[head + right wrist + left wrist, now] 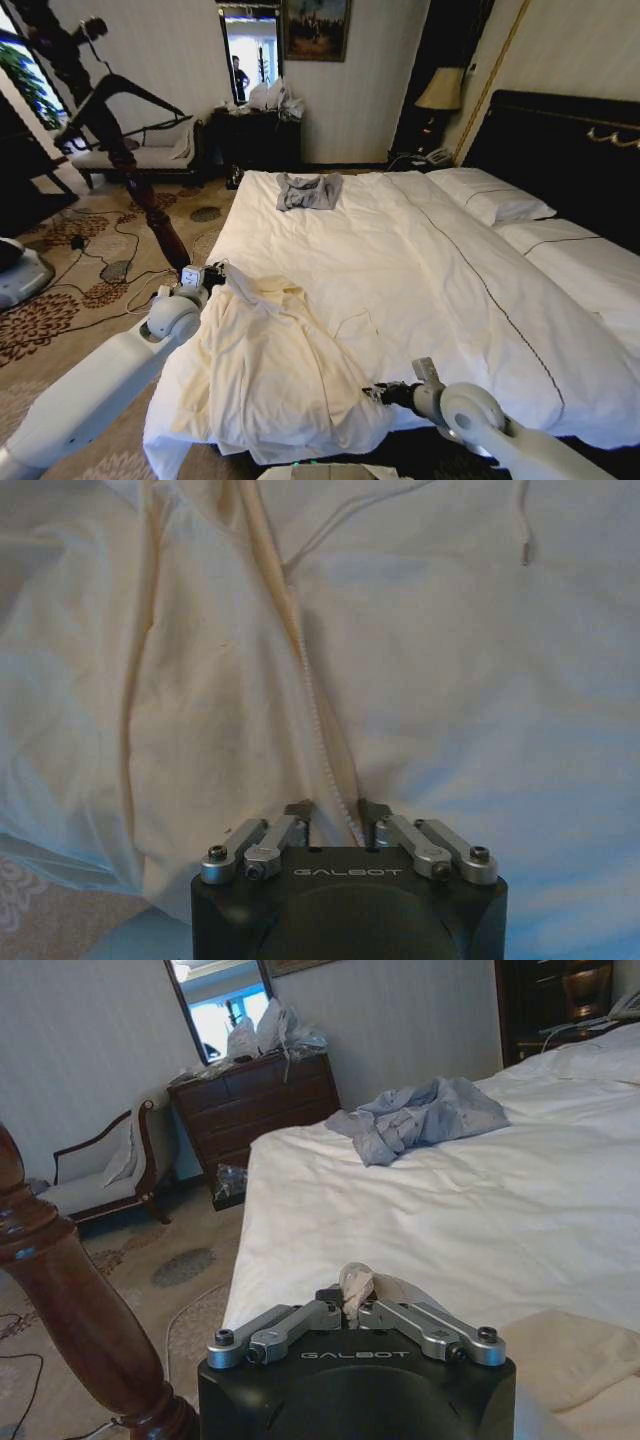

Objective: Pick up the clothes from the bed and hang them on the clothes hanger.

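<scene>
The clothes, a cream long-sleeved shirt (270,370), lie spread over the near left corner of the white bed (420,270). My left gripper (205,275) is at the shirt's upper left edge, shut on a pinch of its cream fabric (357,1282). At the shirt's lower right hem is my right gripper (375,392). Its fingers (300,815) stand open, and the shirt's stitched edge (320,740) runs between them. The black triangular clothes hanger (140,92) hangs on the coat stand beyond the bed's left side.
A crumpled grey-blue garment (308,190) lies at the bed's far end. The dark turned-wood coat stand post (160,215) rises close to my left arm. Cables cross the patterned carpet (110,265). A dresser (262,135) and a bench (140,155) line the far wall.
</scene>
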You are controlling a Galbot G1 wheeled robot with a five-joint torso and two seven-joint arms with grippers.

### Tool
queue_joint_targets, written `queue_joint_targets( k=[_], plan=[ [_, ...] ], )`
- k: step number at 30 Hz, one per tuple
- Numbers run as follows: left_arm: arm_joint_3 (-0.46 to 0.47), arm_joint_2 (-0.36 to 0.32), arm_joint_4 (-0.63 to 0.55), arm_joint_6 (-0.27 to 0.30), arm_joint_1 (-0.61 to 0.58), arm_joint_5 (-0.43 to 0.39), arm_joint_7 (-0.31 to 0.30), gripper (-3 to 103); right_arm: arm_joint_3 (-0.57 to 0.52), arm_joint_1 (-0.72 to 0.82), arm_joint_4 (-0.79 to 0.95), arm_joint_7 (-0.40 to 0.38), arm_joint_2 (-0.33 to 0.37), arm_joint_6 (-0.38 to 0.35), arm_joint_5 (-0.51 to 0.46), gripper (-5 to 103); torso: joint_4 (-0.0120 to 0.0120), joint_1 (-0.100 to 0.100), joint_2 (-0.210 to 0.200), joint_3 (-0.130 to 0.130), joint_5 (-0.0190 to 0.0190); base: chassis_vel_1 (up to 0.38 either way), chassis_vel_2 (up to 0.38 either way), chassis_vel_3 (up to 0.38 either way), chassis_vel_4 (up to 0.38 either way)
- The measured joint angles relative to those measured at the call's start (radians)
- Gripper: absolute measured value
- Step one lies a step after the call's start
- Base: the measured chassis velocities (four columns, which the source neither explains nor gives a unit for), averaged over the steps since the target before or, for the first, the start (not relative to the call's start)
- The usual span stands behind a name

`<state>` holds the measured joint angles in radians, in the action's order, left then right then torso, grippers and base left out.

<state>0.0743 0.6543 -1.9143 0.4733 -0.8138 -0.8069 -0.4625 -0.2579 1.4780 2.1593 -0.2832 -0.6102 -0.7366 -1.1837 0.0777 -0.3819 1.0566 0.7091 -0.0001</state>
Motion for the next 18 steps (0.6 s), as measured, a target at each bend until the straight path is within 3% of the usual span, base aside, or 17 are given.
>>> queue_joint_targets(
  k=[4, 6, 8, 18],
  plan=[
    [0.002, 0.001, -0.001, 0.0, -0.003, -0.001, -0.001, 2, 0.001, 0.005, 0.015, 0.0, -0.003, 0.0, 0.001, 9, 0.0001, 0.0, 0.0, 0.0, 0.0001, 0.0, 0.0, 0.0, 0.0],
    [0.002, 0.001, -0.001, 0.0, -0.003, -0.002, -0.002, 2, 0.001, 0.006, 0.019, 0.0, -0.003, 0.0, 0.001, 9, 0.0, 0.0, 0.0, 0.0, 0.0, 0.0, 0.0, 0.0, 0.0],
    [0.002, 0.001, -0.001, 0.0, -0.004, -0.003, -0.002, 2, 0.0, 0.01, 0.027, -0.001, -0.004, 0.001, 0.001, 2, 0.0, 0.0, 0.0, 0.0, 0.0001, 0.0, 0.0, 0.0, 0.0],
    [0.009, 0.002, 0.0, -0.003, -0.005, -0.006, -0.002, 2, -0.028, 0.002, 0.051, -0.026, -0.007, 0.001, 0.0, 0, 0.0003, 0.0, 0.0, 0.0, 0.0001, 0.0, 0.0, 0.0, 0.0]
  ],
)
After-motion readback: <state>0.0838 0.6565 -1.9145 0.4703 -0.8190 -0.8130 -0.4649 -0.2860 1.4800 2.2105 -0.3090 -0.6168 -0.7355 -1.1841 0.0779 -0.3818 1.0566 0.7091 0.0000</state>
